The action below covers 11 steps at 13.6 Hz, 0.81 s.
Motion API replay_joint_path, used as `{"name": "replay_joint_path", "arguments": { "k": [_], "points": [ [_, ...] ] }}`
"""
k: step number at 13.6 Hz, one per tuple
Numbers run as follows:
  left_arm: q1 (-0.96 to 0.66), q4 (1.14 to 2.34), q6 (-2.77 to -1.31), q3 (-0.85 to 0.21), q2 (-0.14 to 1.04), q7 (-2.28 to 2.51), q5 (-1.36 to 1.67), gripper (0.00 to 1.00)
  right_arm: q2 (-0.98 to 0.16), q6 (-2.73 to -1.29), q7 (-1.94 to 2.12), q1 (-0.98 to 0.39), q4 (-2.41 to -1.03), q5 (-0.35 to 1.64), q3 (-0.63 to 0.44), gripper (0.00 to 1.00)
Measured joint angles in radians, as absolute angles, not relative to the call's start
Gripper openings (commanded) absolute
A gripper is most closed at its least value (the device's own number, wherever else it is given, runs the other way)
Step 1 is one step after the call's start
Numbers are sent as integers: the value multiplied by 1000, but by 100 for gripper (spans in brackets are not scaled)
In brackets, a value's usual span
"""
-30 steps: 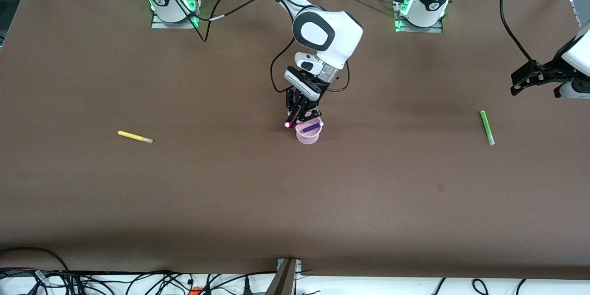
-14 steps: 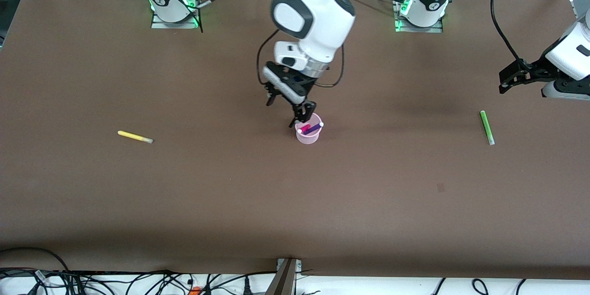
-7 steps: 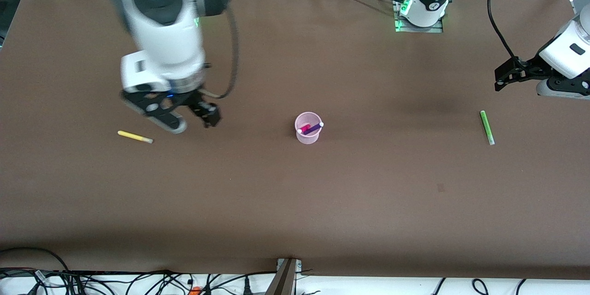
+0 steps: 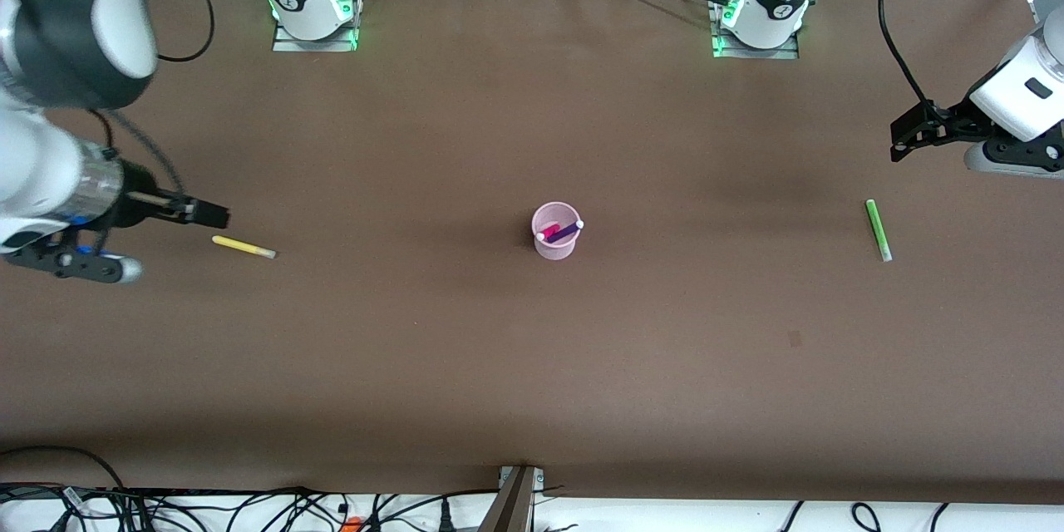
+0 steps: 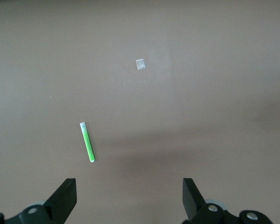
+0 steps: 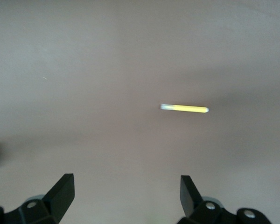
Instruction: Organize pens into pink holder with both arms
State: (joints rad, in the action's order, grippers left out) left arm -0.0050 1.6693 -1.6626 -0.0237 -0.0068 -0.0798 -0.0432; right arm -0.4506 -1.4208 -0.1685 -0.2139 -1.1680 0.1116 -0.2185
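Observation:
The pink holder [image 4: 555,243] stands mid-table with the magenta pen [image 4: 549,230] and the purple pen [image 4: 568,230] leaning inside it. The yellow pen [image 4: 243,247] lies flat toward the right arm's end; it also shows in the right wrist view [image 6: 184,108]. My right gripper [image 4: 216,216] [image 6: 126,196] is open and empty, in the air close beside the yellow pen. The green pen [image 4: 878,229] lies flat toward the left arm's end; it also shows in the left wrist view [image 5: 87,142]. My left gripper [image 4: 902,141] [image 5: 129,196] is open and empty, in the air near the green pen.
A small pale patch [image 5: 140,64] marks the brown table [image 4: 532,366], nearer to the front camera than the green pen. Cables lie along the table's front edge [image 4: 249,507]. The arm bases [image 4: 312,0] stand at the back.
My right gripper let the magenta pen go into the holder, then swung fast to the yellow pen at its end of the table. My left gripper drifted slightly toward the holder's side.

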Motion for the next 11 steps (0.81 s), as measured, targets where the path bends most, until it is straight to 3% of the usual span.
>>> {"name": "replay_joint_path", "arguments": {
  "k": [6,9,11],
  "points": [
    [-5,1665,-1655,-26,-7,-80,-43,100,-437,-1597,-45,-166,-1369,114,-220,99],
    [-5,1659,-1655,-26,-7,-80,-43,100,-349,-1754,-1,-166,-1566,114,-225,99],
    [-5,1657,-1654,-26,-7,-80,-43,100,-298,-1776,5,-166,-1640,114,-236,100]
  ]
}}
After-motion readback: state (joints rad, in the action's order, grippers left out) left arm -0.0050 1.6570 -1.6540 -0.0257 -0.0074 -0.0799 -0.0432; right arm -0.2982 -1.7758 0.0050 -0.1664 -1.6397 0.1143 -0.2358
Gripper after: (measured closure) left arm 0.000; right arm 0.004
